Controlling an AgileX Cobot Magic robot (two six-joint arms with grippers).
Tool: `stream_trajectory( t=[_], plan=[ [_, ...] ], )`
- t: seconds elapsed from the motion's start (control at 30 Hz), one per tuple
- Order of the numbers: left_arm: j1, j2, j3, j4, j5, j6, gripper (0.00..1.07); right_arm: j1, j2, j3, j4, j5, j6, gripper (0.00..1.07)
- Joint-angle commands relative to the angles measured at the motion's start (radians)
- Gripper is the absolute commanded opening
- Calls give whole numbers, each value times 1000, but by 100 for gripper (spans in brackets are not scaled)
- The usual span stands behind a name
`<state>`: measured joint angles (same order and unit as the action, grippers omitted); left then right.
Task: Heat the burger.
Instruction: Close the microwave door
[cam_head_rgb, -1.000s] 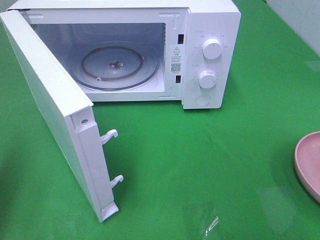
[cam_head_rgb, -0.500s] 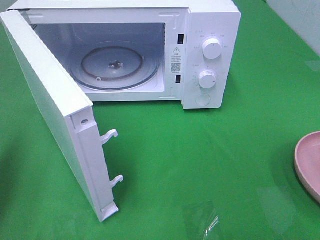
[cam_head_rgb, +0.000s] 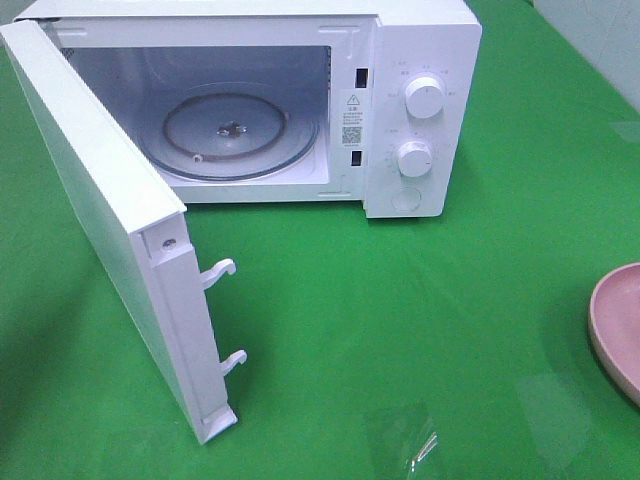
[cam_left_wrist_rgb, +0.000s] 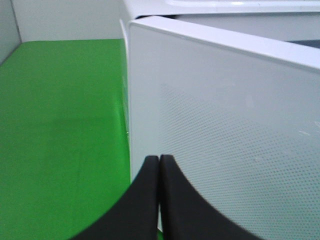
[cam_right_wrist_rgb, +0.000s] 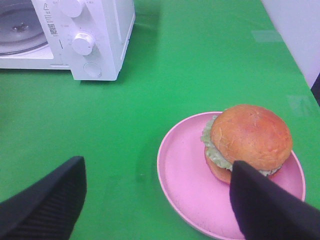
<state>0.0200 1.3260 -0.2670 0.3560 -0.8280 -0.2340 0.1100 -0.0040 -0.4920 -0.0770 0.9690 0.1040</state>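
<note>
Nothing's moved lately: microwave door (cam_head_rgb: 100, 210) open, left fingers (cam_left_wrist_rgb: 159, 195) pressed together, right fingers (cam_right_wrist_rgb: 260, 205) spread over the burger (cam_right_wrist_rgb: 248, 140), ungrabbed.

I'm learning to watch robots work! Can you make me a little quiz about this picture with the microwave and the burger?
1. True or false: the microwave door is open.
2. Where is the burger? A) on the turntable B) on the pink plate C) on the green cloth
3. Fill in: the left tool is ____, the right tool is open.

Key: 1 true; 2 B; 3 shut.
</note>
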Motion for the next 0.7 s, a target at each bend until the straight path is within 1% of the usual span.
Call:
stream_trajectory(
  t=[0.03,0.13,0.17,0.2,0.27,0.43,0.7],
  plan=[
    [-32,54,-35,69,-24,-23,0,-5,-27,0,4,-8,-8,76],
    [-44,64,-40,71,-23,-20,0,-5,-27,0,4,-8,-8,76],
    [-74,89,-44,71,-24,-13,0,-5,-27,0,4,-8,-8,76],
    [-74,89,-44,71,-24,-13,0,-5,-27,0,4,-8,-8,76],
    [-123,135,-60,68,-23,-13,0,-5,-27,0,4,-8,-8,76],
    [-149,164,-72,66,-24,-13,0,-5,-27,0,4,-8,-8,76],
    [-218,234,-111,65,-23,-13,0,-5,-27,0,4,-8,-8,76]
  ],
)
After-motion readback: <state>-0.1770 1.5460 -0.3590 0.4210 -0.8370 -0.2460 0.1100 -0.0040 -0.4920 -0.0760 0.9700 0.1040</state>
